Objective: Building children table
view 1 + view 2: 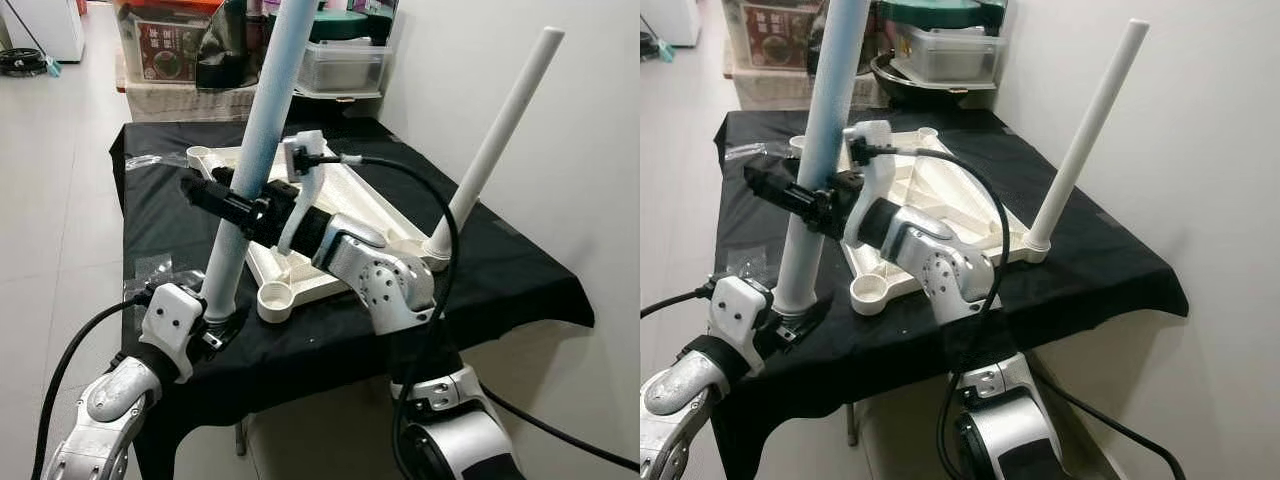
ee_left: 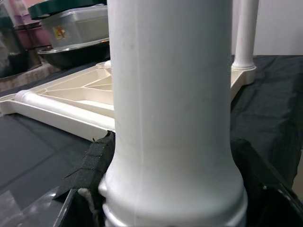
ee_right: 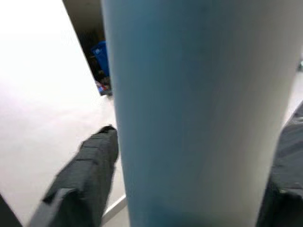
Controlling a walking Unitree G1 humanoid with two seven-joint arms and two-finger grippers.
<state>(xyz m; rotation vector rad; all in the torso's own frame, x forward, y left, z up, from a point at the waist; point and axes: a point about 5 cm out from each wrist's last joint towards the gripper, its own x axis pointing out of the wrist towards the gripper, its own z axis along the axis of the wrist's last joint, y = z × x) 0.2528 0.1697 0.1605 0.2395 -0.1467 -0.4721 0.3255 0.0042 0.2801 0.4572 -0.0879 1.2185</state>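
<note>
- The table (image 1: 520,290) is draped in crinkled black cloth that hangs over its near and right edges; its right side stands close to a plain pale wall, and open pale floor runs along its left side
- On the cloth lies the cream plastic tabletop (image 1: 345,205), upside down with its ribbed underside showing; a round socket (image 1: 275,300) at its near corner stands unfilled, close to the table's front edge
- A smooth pale blue table leg (image 1: 262,130) stands tilted just left of that socket, its flared base down by the front edge of the cloth; its top is cut off by the upper border of the picture
- A white leg (image 1: 495,140) is seated in the right corner socket and leans toward the wall
- The right claw (image 1: 232,205) reaches across from the right and is clamped on the blue leg at about mid-height, one black finger on each side, as the right wrist view confirms, though that view is blurred
- The left claw (image 1: 222,322) sits at the base of the same leg; the left wrist view shows dark padded fingers (image 2: 90,165) hugging the flared foot on both sides, so it grips the leg
- Behind the table, clear plastic bins (image 1: 345,60) and a box are stacked, partly hidden by the blue leg
- A black cable (image 1: 440,215) loops over the right arm
</note>
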